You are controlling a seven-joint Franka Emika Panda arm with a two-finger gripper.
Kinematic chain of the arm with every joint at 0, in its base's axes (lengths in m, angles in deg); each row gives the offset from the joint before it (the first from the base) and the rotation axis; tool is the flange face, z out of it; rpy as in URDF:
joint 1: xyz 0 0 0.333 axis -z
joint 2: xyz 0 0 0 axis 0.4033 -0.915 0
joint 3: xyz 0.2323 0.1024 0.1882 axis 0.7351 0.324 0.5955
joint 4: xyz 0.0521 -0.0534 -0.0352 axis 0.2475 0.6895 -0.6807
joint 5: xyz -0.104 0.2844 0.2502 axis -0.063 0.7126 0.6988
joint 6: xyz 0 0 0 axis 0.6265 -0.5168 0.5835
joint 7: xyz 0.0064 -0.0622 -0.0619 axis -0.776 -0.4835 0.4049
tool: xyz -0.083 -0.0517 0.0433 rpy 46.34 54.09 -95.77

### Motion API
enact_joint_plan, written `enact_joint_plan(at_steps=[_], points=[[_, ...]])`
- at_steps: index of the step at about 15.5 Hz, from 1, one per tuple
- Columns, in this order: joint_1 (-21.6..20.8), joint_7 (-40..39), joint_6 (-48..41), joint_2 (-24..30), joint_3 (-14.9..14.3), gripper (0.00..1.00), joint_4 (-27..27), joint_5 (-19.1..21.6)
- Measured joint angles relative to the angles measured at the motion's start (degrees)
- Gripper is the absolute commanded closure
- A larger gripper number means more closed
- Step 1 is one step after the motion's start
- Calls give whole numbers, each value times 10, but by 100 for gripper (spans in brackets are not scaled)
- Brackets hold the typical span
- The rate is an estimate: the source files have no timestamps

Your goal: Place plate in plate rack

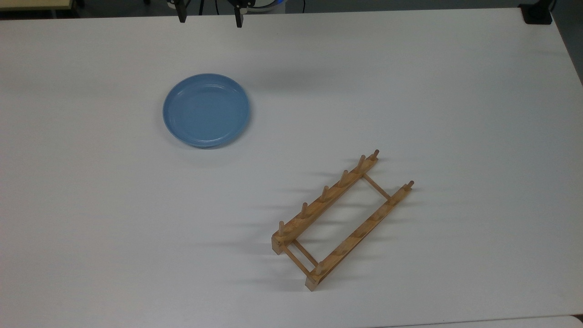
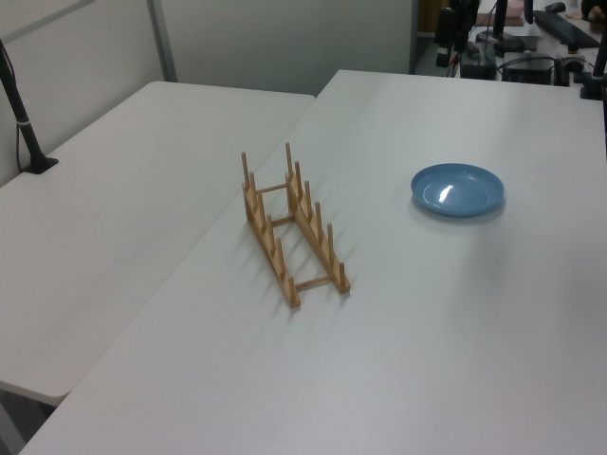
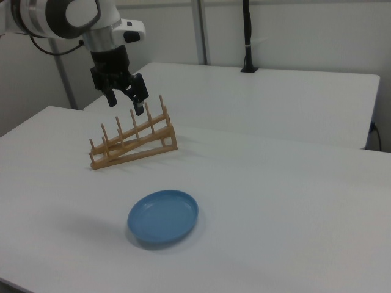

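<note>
The light-blue plate (image 1: 206, 110) (image 2: 457, 190) (image 3: 163, 217) lies flat on the white table, right side up and with nothing on it. The wooden plate rack (image 1: 341, 218) (image 2: 292, 223) (image 3: 134, 140) stands apart from it, lower right of the plate in the top view, its pegs upright and its slots bare. My gripper (image 1: 210, 18) (image 3: 125, 104) hangs open in the air, well above the table. In the top view it sits at the upper edge, beyond the plate. It holds nothing.
A black clamp with a post (image 2: 28, 123) (image 3: 247, 36) stands on a second white table (image 2: 142, 190) joined to this one. A black block (image 1: 537, 13) sits at the top view's upper right corner. Desk clutter (image 2: 531, 47) lies beyond the table's far end.
</note>
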Motion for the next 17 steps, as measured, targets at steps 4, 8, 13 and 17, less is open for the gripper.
enact_joint_plan(at_steps=[4,8,13,17], points=[[0,0,0,0,0,0,0,0],[3,0,0,0,0,0,-1,0],[8,-22,0,0,0,0,-1,0],[41,-194,-4,0,0,0,1,-3]])
